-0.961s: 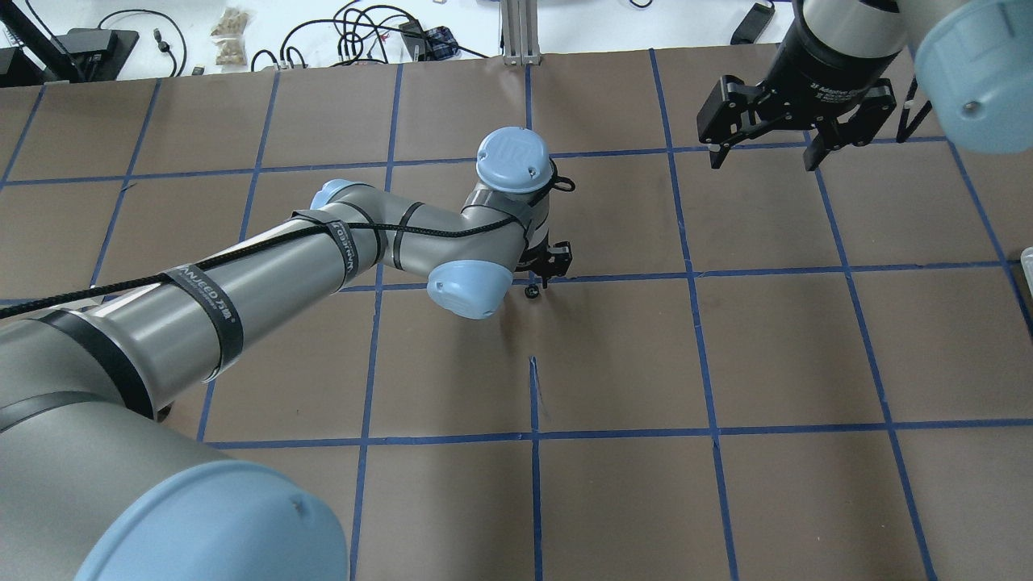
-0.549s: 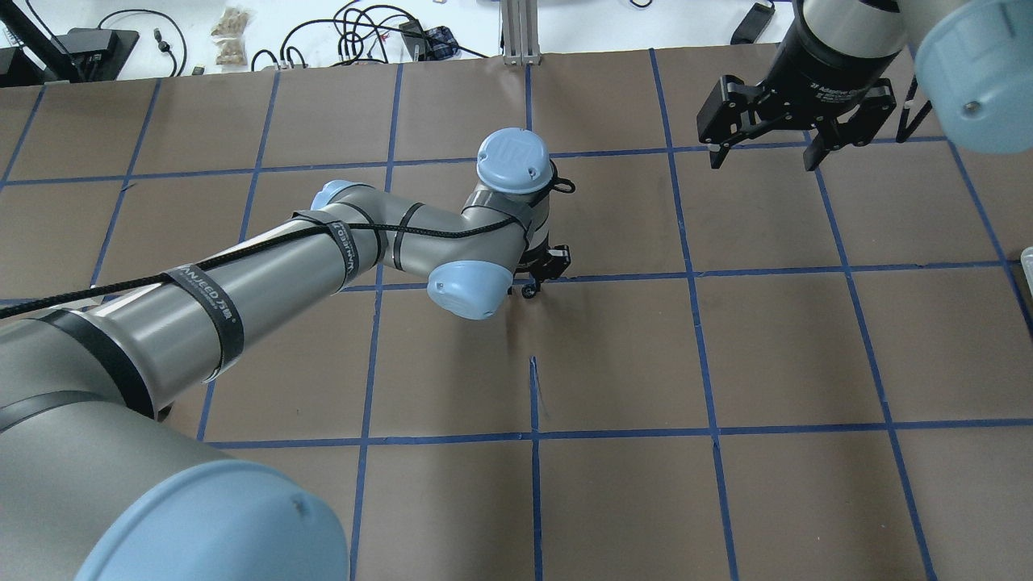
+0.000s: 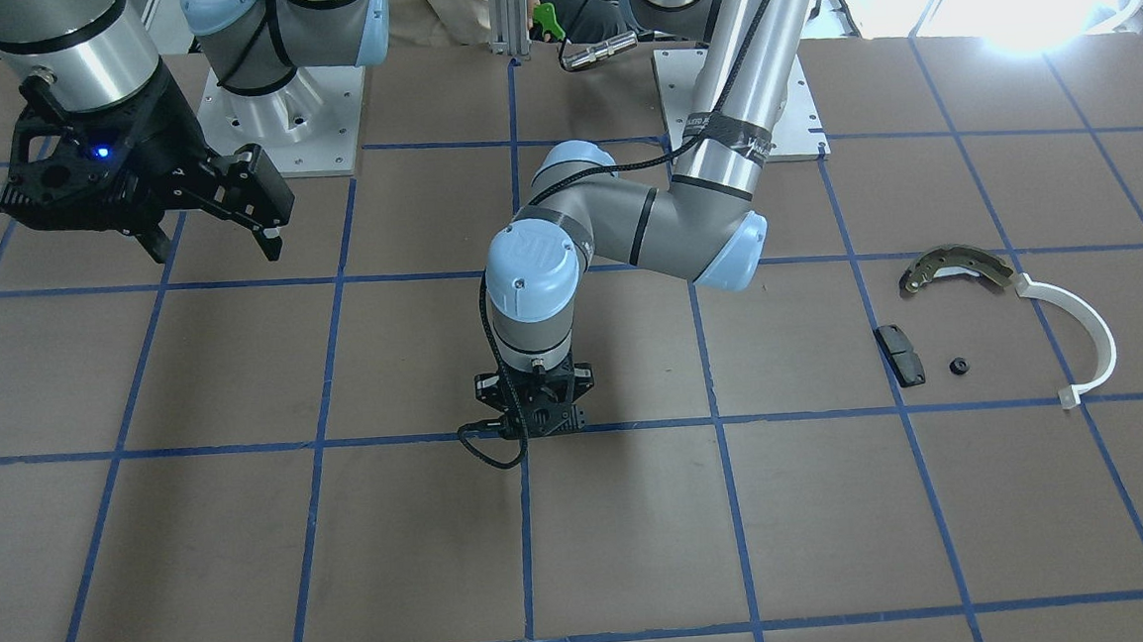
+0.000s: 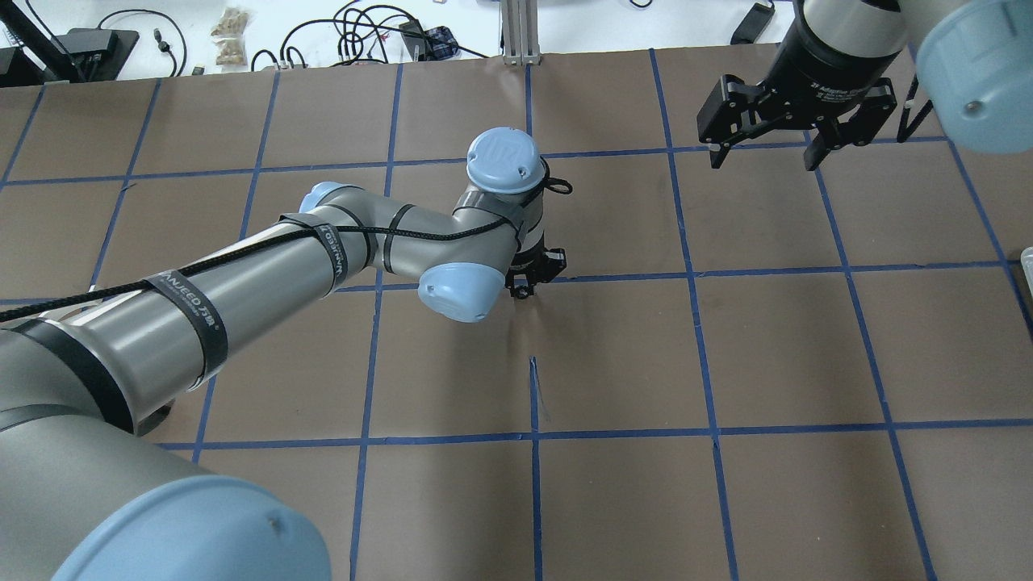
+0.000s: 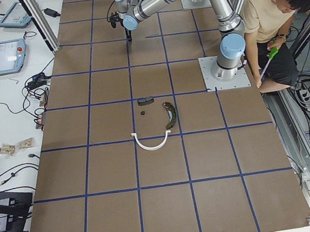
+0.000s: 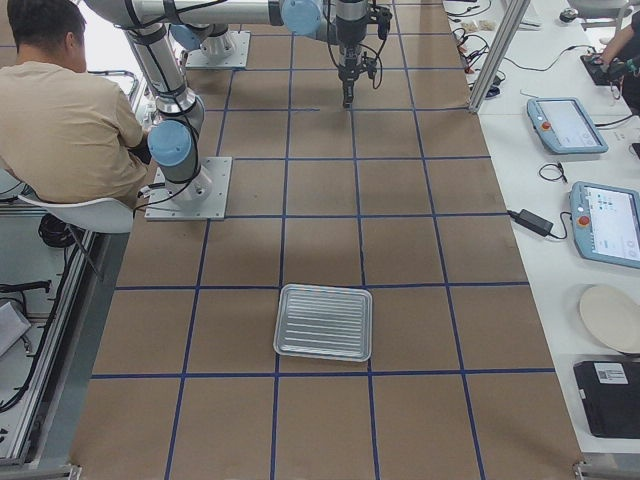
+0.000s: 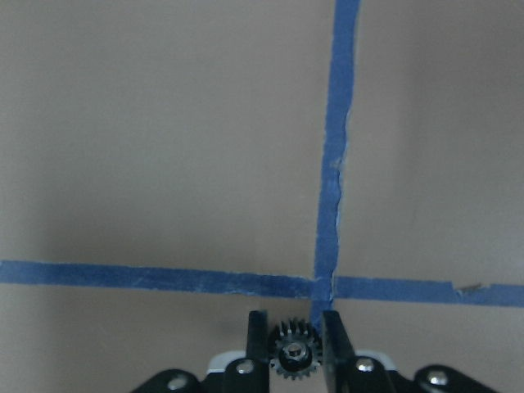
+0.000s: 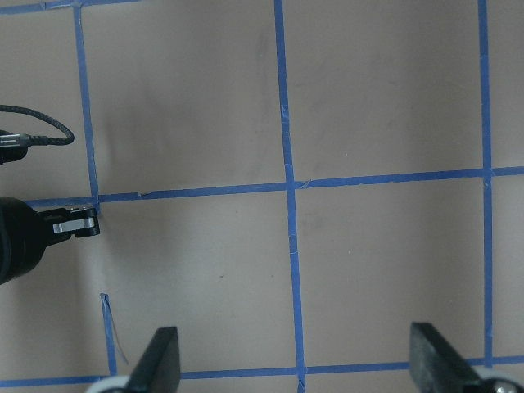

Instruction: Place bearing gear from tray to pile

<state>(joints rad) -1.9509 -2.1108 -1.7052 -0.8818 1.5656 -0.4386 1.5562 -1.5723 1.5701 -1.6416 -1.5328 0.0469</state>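
Note:
My left gripper [image 7: 293, 360] is shut on a small black toothed bearing gear [image 7: 293, 354], held just above a crossing of blue tape lines near the table's middle [image 4: 523, 289]. In the front-facing view it points straight down [image 3: 536, 432]. The pile lies to its left on the table: a bronze-grey brake shoe [image 3: 955, 268], a white plastic arc [image 3: 1088, 329], a black pad [image 3: 900, 354] and a small black round part [image 3: 958, 367]. The ribbed silvery tray [image 6: 323, 322] lies on the robot's right and looks empty. My right gripper [image 4: 762, 163] hangs open and empty, high above the table.
The brown table bears a grid of blue tape [image 4: 690, 274]. A person [image 6: 60, 110] sits behind the robot bases. Cables and tablets [image 5: 3, 57] lie on the white benches around the table.
My left arm has barely moved, but its gripper has closed on the gear. The right arm has not moved.

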